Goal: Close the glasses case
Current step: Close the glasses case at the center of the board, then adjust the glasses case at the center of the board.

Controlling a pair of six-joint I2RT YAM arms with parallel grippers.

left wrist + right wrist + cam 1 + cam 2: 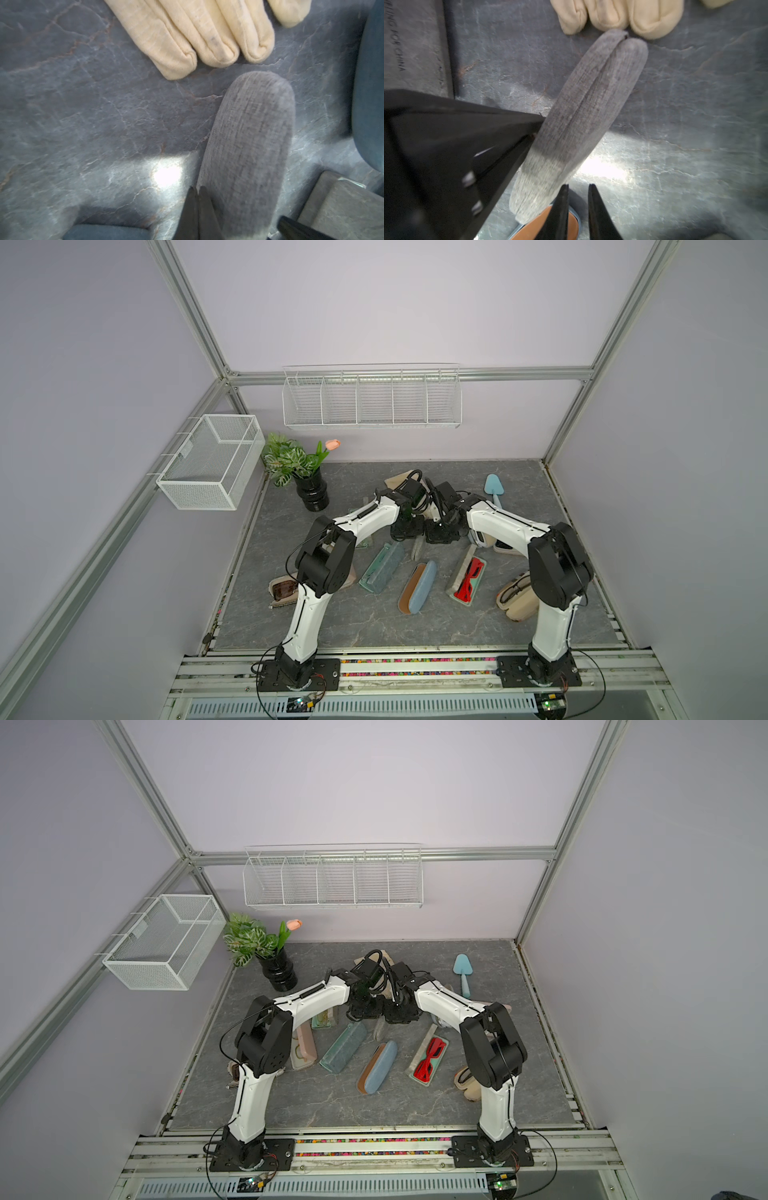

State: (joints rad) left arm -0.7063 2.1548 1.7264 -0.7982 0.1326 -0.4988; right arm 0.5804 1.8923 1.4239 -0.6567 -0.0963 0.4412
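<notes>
Meeting over the middle of the grey marbled tabletop (374, 626), the robot's two grippers lean in on a grey fabric glasses case (591, 99). The case lies flat, its far end just short of the fingertips of a cream glove (207, 31). Its two halves meet along a thin seam, so it looks closed already, or very nearly. The left gripper (197, 189) has its fingers pressed together, with the tip touching the case's long edge. The right gripper (579, 186) hangs by the case's near end, fingers slightly spread, pinching nothing. I judge that little is left beyond a last press and a retreat. Whether any catch has engaged I cannot tell.

Other cases lie nearer the front of the tabletop. A teal case (381, 568) is open. A blue case (417, 588) shows a brown lining along one side, and I see nothing in it. An open grey case (458, 570) holds red glasses (469, 578). A beige case (521, 608) holds dark-framed glasses (513, 587). On the walls, a mesh basket (208, 460) and a divided wire rack (372, 400) hold nothing that I can see.
</notes>
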